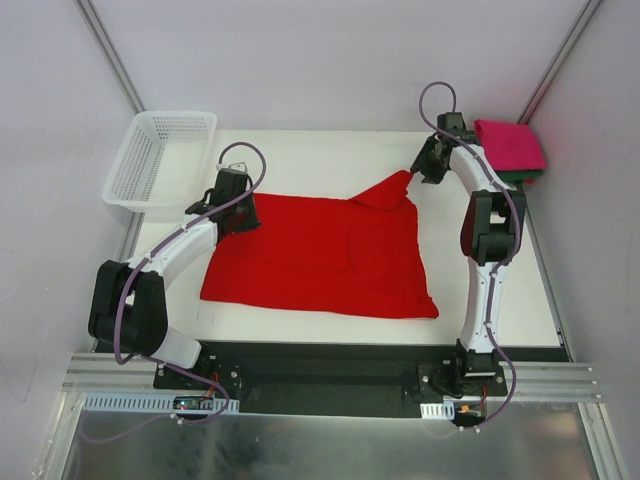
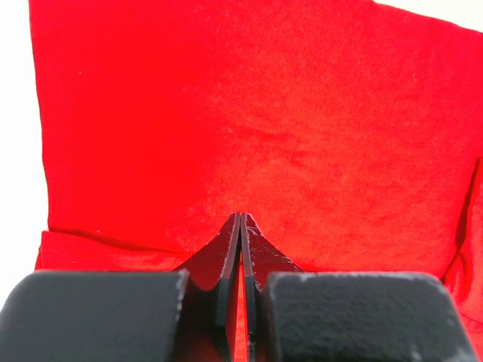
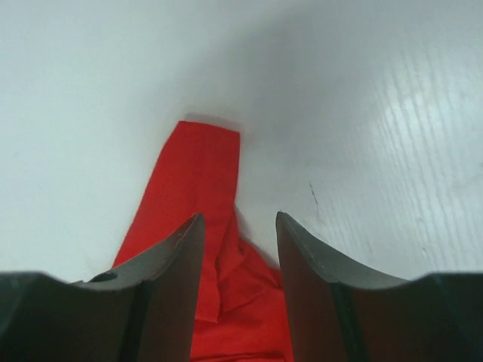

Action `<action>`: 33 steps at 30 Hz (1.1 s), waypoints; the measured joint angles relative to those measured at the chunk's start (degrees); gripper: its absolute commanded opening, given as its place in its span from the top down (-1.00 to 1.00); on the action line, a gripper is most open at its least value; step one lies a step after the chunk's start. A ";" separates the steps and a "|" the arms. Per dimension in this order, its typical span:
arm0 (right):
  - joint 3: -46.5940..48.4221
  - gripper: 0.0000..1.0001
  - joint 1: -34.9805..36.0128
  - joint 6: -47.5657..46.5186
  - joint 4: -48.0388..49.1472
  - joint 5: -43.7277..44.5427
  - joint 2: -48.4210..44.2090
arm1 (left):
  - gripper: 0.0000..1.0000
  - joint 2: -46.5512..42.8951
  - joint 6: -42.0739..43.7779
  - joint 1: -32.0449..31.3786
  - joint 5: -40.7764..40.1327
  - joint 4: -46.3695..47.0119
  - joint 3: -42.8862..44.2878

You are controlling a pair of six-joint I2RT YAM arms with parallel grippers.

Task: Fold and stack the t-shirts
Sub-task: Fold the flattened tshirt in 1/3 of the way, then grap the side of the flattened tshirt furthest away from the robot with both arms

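The red t-shirt lies spread over the middle of the table, and one sleeve points to the far right. My left gripper is at its far left corner. In the left wrist view its jaws are shut over the red cloth, and a sliver of red shows between them. My right gripper is open just above the sleeve tip, which lies between and ahead of the fingers. The magenta-pink t-shirt lies folded at the far right on the dark green one.
A white mesh basket stands at the far left corner of the table. The white tabletop shows behind the red shirt. Grey walls close in the back and both sides.
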 measured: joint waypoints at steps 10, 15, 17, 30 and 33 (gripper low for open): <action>2.82 -0.03 -2.12 4.74 3.63 -10.08 5.97 | 0.99 -0.02 0.02 0.00 -0.02 -0.09 0.00; 2.84 -0.05 -2.56 5.73 3.93 -11.65 7.04 | 0.99 -0.02 0.04 0.02 -0.04 -0.22 -0.11; 2.84 -0.05 -2.67 5.90 4.00 -11.85 7.06 | 0.99 -0.02 0.07 0.02 -0.04 -0.39 -0.28; 6.60 -0.11 -3.85 7.87 5.05 -13.97 10.05 | 0.99 -0.48 0.15 0.42 -0.66 -0.68 -0.63; 7.58 -0.12 -3.96 8.31 5.38 -14.53 10.82 | 0.99 -0.48 0.15 0.74 -0.87 -0.81 -0.63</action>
